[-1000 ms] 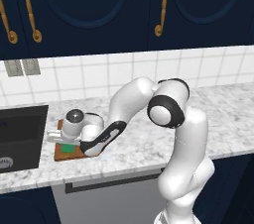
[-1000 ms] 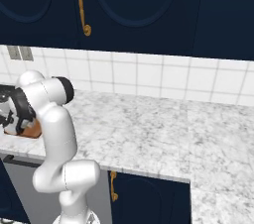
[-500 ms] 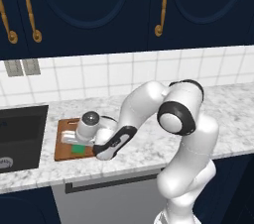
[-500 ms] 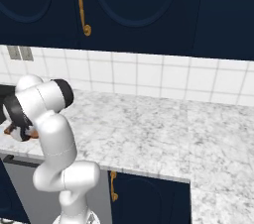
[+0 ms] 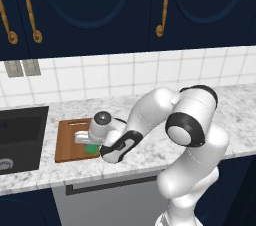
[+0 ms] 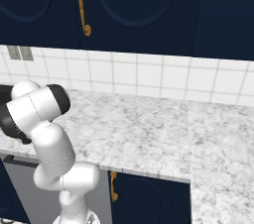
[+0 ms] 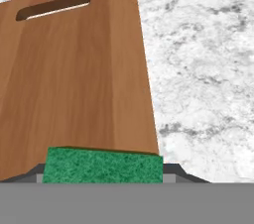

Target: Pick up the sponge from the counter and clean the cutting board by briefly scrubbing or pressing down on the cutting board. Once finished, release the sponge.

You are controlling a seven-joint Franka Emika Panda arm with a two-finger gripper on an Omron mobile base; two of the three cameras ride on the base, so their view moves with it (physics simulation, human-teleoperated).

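Note:
The brown wooden cutting board [image 5: 70, 139] lies on the marbled counter [image 5: 150, 155], just right of the sink. My gripper [image 5: 92, 146] is low over the board's front right corner, shut on the green sponge [image 5: 91, 148]. In the hand view the sponge [image 7: 101, 165] spans the gap between my two dark fingertips [image 7: 174, 170], with my gripper [image 7: 103, 174] shut around it. Beyond it the cutting board [image 7: 74, 79] stretches away, its slot handle [image 7: 52, 6] at the far end. I cannot tell whether the sponge touches the wood.
A black sink basin [image 5: 20, 135] is set into the counter left of the board. White tiled wall [image 5: 125, 75] and dark blue cabinets with brass handles [image 5: 161, 5] rise behind. Bare marbled counter [image 6: 149, 129] runs to the right of the arm.
My hand has slid to the right along the cutting board with the sponge still in it, from the board's left part to its front right corner.

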